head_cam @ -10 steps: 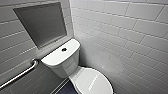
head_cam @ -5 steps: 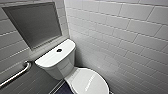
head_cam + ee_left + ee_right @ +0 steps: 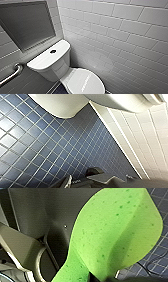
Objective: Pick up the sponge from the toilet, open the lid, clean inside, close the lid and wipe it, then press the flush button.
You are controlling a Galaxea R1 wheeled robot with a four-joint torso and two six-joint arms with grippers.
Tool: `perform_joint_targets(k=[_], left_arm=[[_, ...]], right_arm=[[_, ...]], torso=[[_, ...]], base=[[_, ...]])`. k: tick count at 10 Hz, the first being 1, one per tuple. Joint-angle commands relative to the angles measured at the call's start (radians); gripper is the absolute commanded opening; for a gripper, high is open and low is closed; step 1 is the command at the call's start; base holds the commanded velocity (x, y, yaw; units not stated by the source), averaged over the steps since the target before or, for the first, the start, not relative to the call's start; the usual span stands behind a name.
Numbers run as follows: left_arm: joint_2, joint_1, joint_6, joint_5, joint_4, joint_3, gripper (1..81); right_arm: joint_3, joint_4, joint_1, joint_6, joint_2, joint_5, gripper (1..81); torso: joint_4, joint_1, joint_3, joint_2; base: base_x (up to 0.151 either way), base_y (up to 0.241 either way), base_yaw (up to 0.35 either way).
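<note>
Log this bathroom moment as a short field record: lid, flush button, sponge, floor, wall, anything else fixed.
lid: white, closed over the bowl
flush button: dark, round, mid tank top
sponge: bright green, held in the right gripper, clear of the floor
floor: small dark blue square tiles
wall: white rectangular tiles
grab bar: metal, on the grey wall beside the tank

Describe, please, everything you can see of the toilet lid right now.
The lid is a white, smooth, rounded-oval flap that looks like glossy plastic, with a faint streak of reflected light across it. It lies shut and flat, its back end sitting just in front of and below the tank. Its front edge is cut off by the head view's lower border. Nothing rests on it.
</note>
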Motion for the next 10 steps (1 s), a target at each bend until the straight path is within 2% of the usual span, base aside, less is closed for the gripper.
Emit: perform_joint_targets(k=[1, 3, 4, 5, 7, 10], left_arm=[[0.034, -0.119, -0.029, 0.123, -0.009, 0.029, 81.1], [0.063, -0.153, -0.029, 0.127, -0.029, 0.032, 81.1], [0.074, -0.162, -0.029, 0.127, -0.032, 0.031, 81.1], [0.080, -0.167, -0.029, 0.127, -0.040, 0.028, 81.1], [0.085, -0.174, -0.029, 0.127, -0.040, 0.032, 81.1], [0.120, -0.188, -0.029, 0.133, -0.045, 0.037, 81.1]], right_arm=[[0.006, -0.011, -0.017, -0.005, -0.007, -0.084, 1.0], [0.005, 0.000, -0.017, -0.002, -0.005, -0.082, 1.0], [-0.009, 0.003, -0.032, 0.004, -0.012, -0.082, 1.0], [-0.020, 0.003, -0.055, 0.007, -0.012, -0.081, 1.0], [-0.024, -0.005, -0.109, 0.001, 0.014, -0.073, 1.0], [-0.108, -0.013, -0.156, -0.002, 0.109, -0.068, 1.0]], torso=[[0.000, 0.000, -0.028, 0.000], [0.000, 0.000, -0.094, 0.000], [0.000, 0.000, -0.031, 0.000], [0.000, 0.000, -0.058, 0.000], [0.000, 0.001, -0.077, 0.000], [0.000, 0.001, -0.077, 0.000]], base=[[0.000, 0.000, 0.000], [0.000, 0.000, 0.000], [0.000, 0.000, 0.000], [0.000, 0.000, 0.000], [0.000, 0.000, 0.000], [0.000, 0.000, 0.000]])
